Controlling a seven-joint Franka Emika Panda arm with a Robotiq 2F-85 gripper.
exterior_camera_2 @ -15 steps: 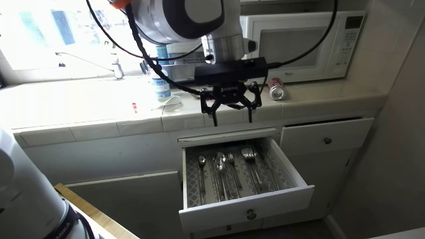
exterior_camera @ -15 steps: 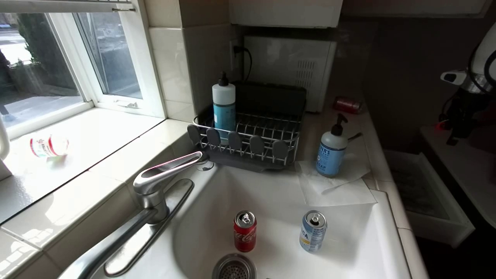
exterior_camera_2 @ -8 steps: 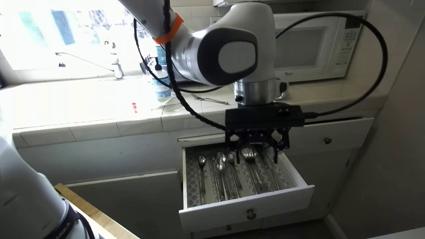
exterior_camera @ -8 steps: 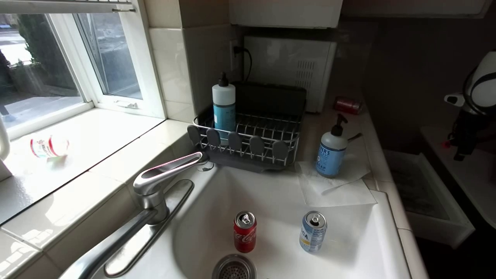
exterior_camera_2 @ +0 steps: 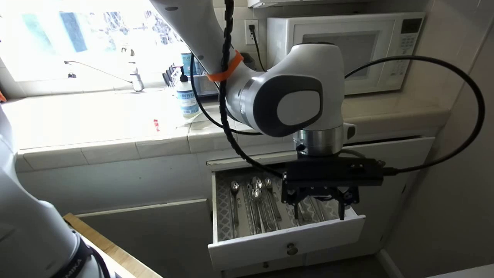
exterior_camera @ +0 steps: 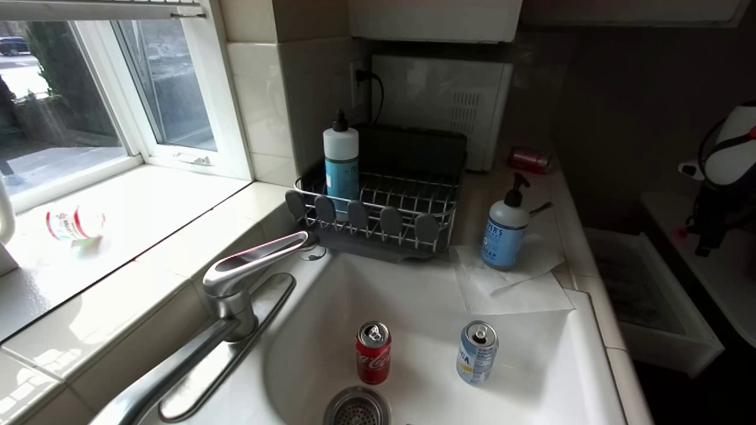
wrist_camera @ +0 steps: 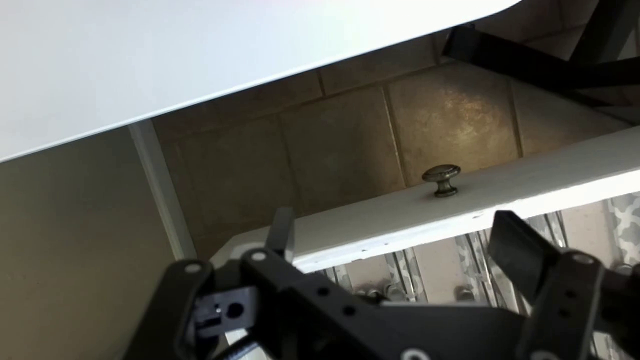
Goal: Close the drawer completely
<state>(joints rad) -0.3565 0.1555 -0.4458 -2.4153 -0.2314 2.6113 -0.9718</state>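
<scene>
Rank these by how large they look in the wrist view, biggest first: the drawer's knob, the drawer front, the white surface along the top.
1. White surface, cut off by the frame
2. Drawer front
3. Knob, clearly smallest

Differing nearness to the camera leaves true sizes unsure.

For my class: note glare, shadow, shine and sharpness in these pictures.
In an exterior view, glare washes out the window; in an exterior view, shadow dims the open drawer; in the wrist view, shine brightens a floor tile and the knob looks sharp.

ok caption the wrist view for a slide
Open Robotiq gripper over the pulled-out cutlery drawer, round metal knob untouched.
</scene>
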